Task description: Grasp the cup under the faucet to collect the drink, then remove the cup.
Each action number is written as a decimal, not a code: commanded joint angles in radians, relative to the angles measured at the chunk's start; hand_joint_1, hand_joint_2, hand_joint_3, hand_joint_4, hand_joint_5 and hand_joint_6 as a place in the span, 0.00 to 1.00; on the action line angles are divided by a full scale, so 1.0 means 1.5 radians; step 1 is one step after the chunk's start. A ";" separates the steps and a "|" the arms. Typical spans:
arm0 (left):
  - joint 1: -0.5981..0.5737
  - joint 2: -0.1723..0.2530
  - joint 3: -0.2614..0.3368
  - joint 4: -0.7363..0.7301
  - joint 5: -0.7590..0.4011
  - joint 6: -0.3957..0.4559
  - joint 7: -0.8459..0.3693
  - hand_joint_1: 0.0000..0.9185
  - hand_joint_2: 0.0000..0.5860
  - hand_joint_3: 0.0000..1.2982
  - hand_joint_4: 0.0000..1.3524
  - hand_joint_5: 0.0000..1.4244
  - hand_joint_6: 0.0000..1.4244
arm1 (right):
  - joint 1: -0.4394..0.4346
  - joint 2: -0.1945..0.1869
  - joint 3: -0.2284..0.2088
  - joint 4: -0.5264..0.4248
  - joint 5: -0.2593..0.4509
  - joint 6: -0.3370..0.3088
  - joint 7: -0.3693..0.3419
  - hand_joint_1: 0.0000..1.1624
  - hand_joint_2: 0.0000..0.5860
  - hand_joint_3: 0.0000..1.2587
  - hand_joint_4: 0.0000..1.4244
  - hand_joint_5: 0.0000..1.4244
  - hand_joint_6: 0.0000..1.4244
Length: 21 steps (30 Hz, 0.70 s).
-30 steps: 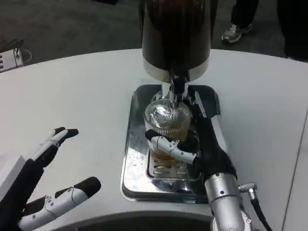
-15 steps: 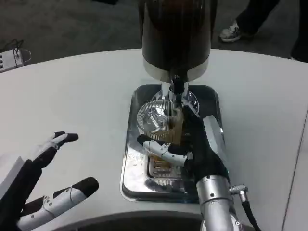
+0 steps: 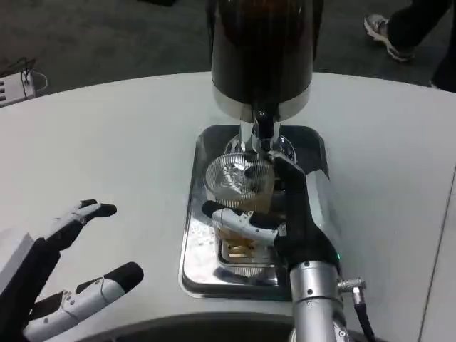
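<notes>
A ribbed clear glass cup [image 3: 239, 187] with amber drink in it stands over the steel drip tray [image 3: 196, 246], just in front of the faucet [image 3: 261, 130] of the dark dispenser [image 3: 261, 50]. My right hand [image 3: 285, 221] grips the cup, the thumb across its front and the other fingers along its right side. My left hand [image 3: 60, 278] hovers over the lower left of the table with fingers spread, holding nothing.
The white table [image 3: 107, 149] stretches wide to the left and right of the tray. A person's shoe [image 3: 385, 32] shows on the dark floor beyond the far edge. A white power strip [image 3: 18, 85] lies at the far left.
My right hand has moved a little left and is closing around the cup. The left hand has barely shifted. The shoe beyond the table moved right.
</notes>
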 commanded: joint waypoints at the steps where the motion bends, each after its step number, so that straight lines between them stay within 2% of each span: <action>1: 0.002 0.012 0.006 0.006 -0.014 -0.003 -0.005 0.00 0.14 0.18 0.07 0.11 0.17 | 0.010 0.021 0.004 -0.004 -0.005 0.003 -0.028 0.81 0.42 0.50 0.56 0.65 0.66; 4: 0.003 0.014 0.004 0.008 -0.018 -0.005 -0.003 0.00 0.14 0.18 0.07 0.11 0.17 | 0.013 0.021 0.005 -0.007 -0.005 -0.001 -0.035 0.81 0.40 0.57 0.64 0.76 0.80; 7: 0.001 0.014 0.003 0.011 -0.021 -0.009 0.000 0.00 0.14 0.18 0.07 0.11 0.18 | 0.023 0.019 0.005 -0.024 0.000 -0.005 -0.030 0.81 0.39 0.62 0.72 0.84 0.89; 16: -0.003 0.012 0.003 0.023 -0.026 -0.020 0.003 0.00 0.14 0.18 0.08 0.11 0.18 | 0.063 0.007 0.012 -0.092 -0.002 0.003 0.016 0.80 0.39 0.72 0.82 0.94 1.00; 21: -0.005 0.010 0.002 0.027 -0.026 -0.026 0.005 0.00 0.14 0.18 0.08 0.11 0.18 | 0.098 -0.008 0.021 -0.157 -0.007 0.012 0.065 0.80 0.39 0.76 0.84 0.97 1.00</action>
